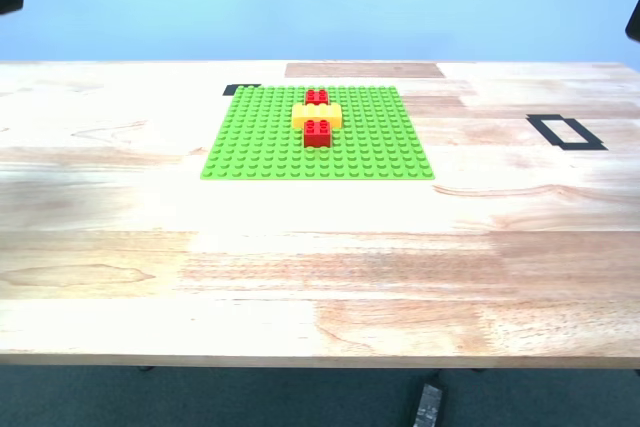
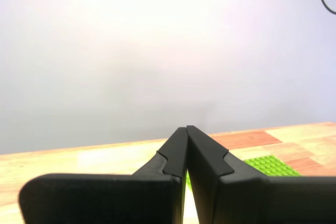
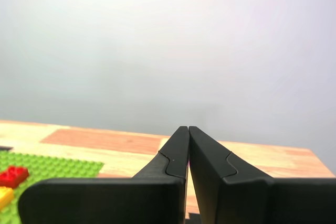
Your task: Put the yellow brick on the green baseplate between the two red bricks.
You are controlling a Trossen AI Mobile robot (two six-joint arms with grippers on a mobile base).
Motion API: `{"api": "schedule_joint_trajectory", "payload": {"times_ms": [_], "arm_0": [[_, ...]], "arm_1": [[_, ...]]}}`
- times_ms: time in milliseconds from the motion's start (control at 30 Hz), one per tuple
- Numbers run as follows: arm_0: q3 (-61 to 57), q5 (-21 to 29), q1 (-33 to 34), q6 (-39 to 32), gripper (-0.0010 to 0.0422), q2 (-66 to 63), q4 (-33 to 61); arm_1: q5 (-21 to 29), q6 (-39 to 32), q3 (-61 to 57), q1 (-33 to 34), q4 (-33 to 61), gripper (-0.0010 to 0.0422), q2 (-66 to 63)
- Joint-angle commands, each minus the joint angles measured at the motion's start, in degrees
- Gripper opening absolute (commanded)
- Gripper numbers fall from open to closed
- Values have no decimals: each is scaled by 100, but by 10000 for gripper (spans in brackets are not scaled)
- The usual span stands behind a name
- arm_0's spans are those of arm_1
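Note:
The green baseplate (image 1: 318,134) lies flat on the wooden table at the centre back. The yellow brick (image 1: 317,115) sits on it between the two red bricks, one behind (image 1: 316,97) and one in front (image 1: 318,132), all in one row. My first gripper (image 2: 187,129) is shut and empty, raised above the table, with a corner of the baseplate (image 2: 270,164) beyond it. My second gripper (image 3: 188,128) is shut and empty too; its view shows the baseplate (image 3: 47,167), a red brick (image 3: 13,175) and an end of the yellow brick (image 3: 5,195). Both grippers show in part at the top corners of the exterior view.
A black tape rectangle (image 1: 566,132) marks the table at the exterior view's right. A brown patch (image 1: 364,70) lies at the table's far edge behind the baseplate. A small black tape mark (image 1: 240,90) sits at the baseplate's back corner. A dark object (image 1: 427,405) lies on the floor below the front edge.

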State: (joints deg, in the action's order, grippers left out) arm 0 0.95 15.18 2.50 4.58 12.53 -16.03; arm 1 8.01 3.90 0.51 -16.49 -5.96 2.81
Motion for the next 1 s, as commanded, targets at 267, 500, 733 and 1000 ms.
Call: {"api": "schedule_joint_trajectory", "payload": {"times_ms": [267,500,733,1000], "arm_0": [[-52,24,-2,-295,0,2,319],[-50,22,0,-302,0,4,356],[-48,24,-2,-304,0,4,361],[-44,24,0,-304,0,4,369]], "arm_1": [[-39,87,4,2,114,-1,-15],[-48,85,4,4,133,-1,17],[-48,85,4,7,138,0,105],[-48,83,4,7,133,0,105]]}}
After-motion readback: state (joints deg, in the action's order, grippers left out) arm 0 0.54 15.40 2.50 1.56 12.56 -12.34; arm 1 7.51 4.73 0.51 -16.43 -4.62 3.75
